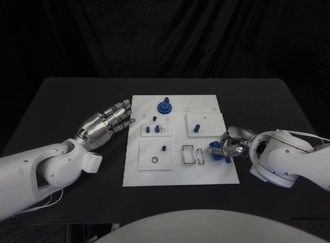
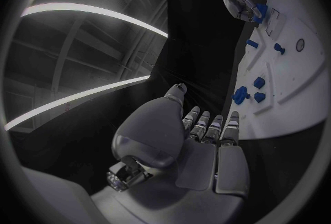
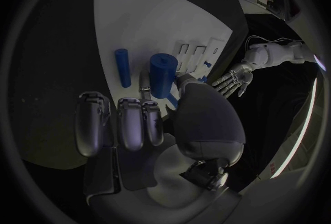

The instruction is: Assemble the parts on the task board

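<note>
Assembly looks partly done: several blue parts (image 1: 165, 107) stand in the white task board (image 1: 181, 174). Right robot hand (image 1: 227, 147) grips a blue cylinder (image 3: 163, 73) at the board's right edge, another cylinder (image 3: 123, 67) lying beside it; left robot hand (image 1: 106, 124) hovers spread and empty above the tabletop (image 1: 70, 101).

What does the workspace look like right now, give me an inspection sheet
Surface: black table, bare around the board.
Job's things: white task board at centre; blue gear part standing at its far end; small blue pegs in the middle plates.
Clutter: nothing seen.
Hands: left hand open beside the board; right hand holds a blue cylinder at the board's edge.
Cables: thin white cable on the left arm.
Surroundings: black curtain behind.
</note>
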Action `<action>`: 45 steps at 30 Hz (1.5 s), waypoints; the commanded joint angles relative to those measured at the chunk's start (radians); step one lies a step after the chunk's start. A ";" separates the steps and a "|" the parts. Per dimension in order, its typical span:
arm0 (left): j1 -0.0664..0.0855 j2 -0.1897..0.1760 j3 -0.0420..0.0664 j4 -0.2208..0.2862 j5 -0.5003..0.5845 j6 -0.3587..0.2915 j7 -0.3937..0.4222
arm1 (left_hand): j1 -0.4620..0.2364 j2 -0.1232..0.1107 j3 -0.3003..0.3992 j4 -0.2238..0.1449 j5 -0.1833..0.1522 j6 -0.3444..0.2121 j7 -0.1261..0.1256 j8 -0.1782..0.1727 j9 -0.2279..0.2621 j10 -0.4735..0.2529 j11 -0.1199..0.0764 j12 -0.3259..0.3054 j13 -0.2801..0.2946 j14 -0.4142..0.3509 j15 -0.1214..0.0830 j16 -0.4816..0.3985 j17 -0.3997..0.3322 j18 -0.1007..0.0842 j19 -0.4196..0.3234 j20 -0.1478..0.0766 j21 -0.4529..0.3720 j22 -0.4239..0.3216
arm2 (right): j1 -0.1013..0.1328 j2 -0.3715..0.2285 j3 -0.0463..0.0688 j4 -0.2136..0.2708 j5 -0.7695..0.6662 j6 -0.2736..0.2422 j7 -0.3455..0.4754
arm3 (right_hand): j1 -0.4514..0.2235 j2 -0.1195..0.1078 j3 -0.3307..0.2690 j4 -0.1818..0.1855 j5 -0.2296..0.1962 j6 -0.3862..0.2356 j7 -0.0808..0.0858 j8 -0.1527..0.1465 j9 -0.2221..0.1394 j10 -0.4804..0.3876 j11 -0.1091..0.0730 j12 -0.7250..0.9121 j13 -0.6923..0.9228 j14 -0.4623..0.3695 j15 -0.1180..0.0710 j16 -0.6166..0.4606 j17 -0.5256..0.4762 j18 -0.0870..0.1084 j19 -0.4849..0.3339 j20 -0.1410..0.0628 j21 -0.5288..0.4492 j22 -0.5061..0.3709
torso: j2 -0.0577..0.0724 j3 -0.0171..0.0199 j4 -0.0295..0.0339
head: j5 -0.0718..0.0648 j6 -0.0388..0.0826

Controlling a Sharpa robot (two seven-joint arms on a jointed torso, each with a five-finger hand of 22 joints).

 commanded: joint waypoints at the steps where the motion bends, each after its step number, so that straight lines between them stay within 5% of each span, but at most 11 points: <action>1: -0.001 0.003 0.001 0.001 0.003 0.004 0.008 | 0.000 0.003 0.007 0.000 0.004 0.002 0.005 0.004 0.001 -0.006 0.001 0.004 0.000 0.001 0.005 0.006 0.002 -0.003 0.002 0.007 0.007 0.002 | -0.004 0.004 0.000 -0.004 -0.025 0.042 -0.053 | -0.020 -0.004 -0.002 -0.003 -0.009 0.001 0.009 -0.006 -0.001 0.104 0.008 0.003 0.263 0.076 0.006 -0.006 0.116 0.012 0.047 0.006 -0.005 0.214 | 0.001 0.0012 0.0009 | -0.001 0.000; 10: -0.002 0.007 0.001 -0.002 0.003 0.008 0.005 | 0.000 0.003 0.008 0.001 0.004 0.003 0.008 0.004 0.001 -0.006 -0.001 0.004 0.000 0.001 0.006 0.007 0.002 -0.003 0.003 0.008 0.007 0.002 | -0.005 0.022 0.000 -0.020 -0.025 0.088 -0.063 | -0.072 0.006 -0.041 -0.002 -0.115 -0.005 0.013 -0.021 -0.008 0.104 0.013 0.003 0.263 0.075 0.010 -0.010 0.108 0.014 0.045 0.010 -0.014 0.212 | 0.002 0.0008 0.0009 | -0.006 0.000; 17: -0.002 0.008 0.001 -0.003 0.003 0.010 0.005 | 0.000 0.003 0.008 0.001 0.004 0.003 0.008 0.004 0.001 -0.006 -0.001 0.004 0.000 0.001 0.006 0.007 0.002 -0.003 0.003 0.008 0.007 0.002 | -0.006 0.032 0.000 -0.026 -0.026 0.093 -0.058 | -0.126 0.001 -0.086 0.001 -0.238 -0.007 0.015 -0.027 -0.010 0.104 0.014 0.003 0.263 0.074 0.011 -0.012 0.105 0.015 0.044 0.011 -0.019 0.211 | 0.001 0.0006 0.0017 | -0.005 0.000; 23: -0.003 0.008 0.001 -0.004 0.003 0.011 0.005 | -0.001 0.003 0.008 0.001 0.004 0.003 0.009 0.005 0.001 -0.006 -0.002 0.004 0.000 0.001 0.006 0.007 0.002 -0.003 0.003 0.008 0.007 0.003 | -0.006 0.036 0.000 -0.027 -0.026 0.082 -0.049 | -0.180 -0.040 -0.130 0.004 -0.350 -0.011 0.017 -0.030 -0.010 0.104 0.016 0.003 0.263 0.074 0.012 -0.012 0.104 0.015 0.045 0.012 -0.019 0.212 | 0.001 0.0010 0.0005 | -0.003 0.000; 31: -0.004 0.009 0.001 -0.006 0.003 0.012 0.005 | -0.001 0.003 0.008 0.001 0.004 0.003 0.009 0.005 0.001 -0.006 -0.002 0.004 0.000 0.001 0.006 0.007 0.002 -0.003 0.003 0.008 0.007 0.003 | -0.006 0.037 0.000 -0.027 -0.026 0.064 -0.041 | -0.217 -0.076 -0.169 0.006 -0.419 -0.020 0.019 -0.034 -0.010 0.104 0.017 0.003 0.263 0.075 0.013 -0.011 0.105 0.014 0.046 0.013 -0.019 0.212 | 0.001 0.0009 0.0014 | -0.002 0.000; 34: -0.005 0.009 0.001 -0.007 0.003 0.014 0.004 | -0.001 0.003 0.008 0.001 0.004 0.003 0.009 0.005 0.001 -0.006 -0.002 0.004 0.000 0.001 0.006 0.007 0.002 -0.003 0.003 0.008 0.007 0.003 | -0.006 0.034 0.000 -0.024 -0.026 0.051 -0.035 | -0.227 -0.021 -0.220 0.003 -0.401 -0.026 0.021 -0.034 -0.009 0.104 0.019 0.003 0.263 0.076 0.015 -0.006 0.114 0.012 0.050 0.015 -0.011 0.216 | 0.001 0.0008 0.0009 | 0.000 0.000; 40: -0.008 0.006 0.001 -0.007 0.003 0.014 0.004 | -0.001 0.004 0.009 0.002 0.004 0.003 0.010 0.005 0.001 -0.006 -0.003 0.004 0.000 0.001 0.006 0.007 0.002 -0.003 0.003 0.008 0.008 0.003 | -0.003 0.015 0.001 -0.002 -0.026 -0.024 0.012 | -0.232 -0.005 -0.253 0.004 -0.419 -0.024 0.021 -0.030 -0.006 0.104 0.020 0.003 0.263 0.081 0.016 0.005 0.135 0.008 0.058 0.016 0.008 0.222 | 0.001 0.0007 0.0010 | 0.003 0.000; 45: -0.009 0.004 0.001 -0.006 0.003 0.013 0.005 | -0.001 0.004 0.010 0.003 0.003 0.003 0.011 0.005 0.001 -0.006 -0.003 0.004 0.000 0.001 0.007 0.008 0.002 -0.003 0.004 0.008 0.008 0.003 | 0.025 -0.007 0.002 0.030 -0.050 -0.122 0.073 | -0.217 0.010 -0.263 0.002 -0.390 -0.025 0.020 -0.027 -0.003 0.104 0.019 0.003 0.263 0.085 0.015 0.017 0.155 0.003 0.065 0.015 0.025 0.228 | 0.000 0.0014 0.0012 | 0.007 0.000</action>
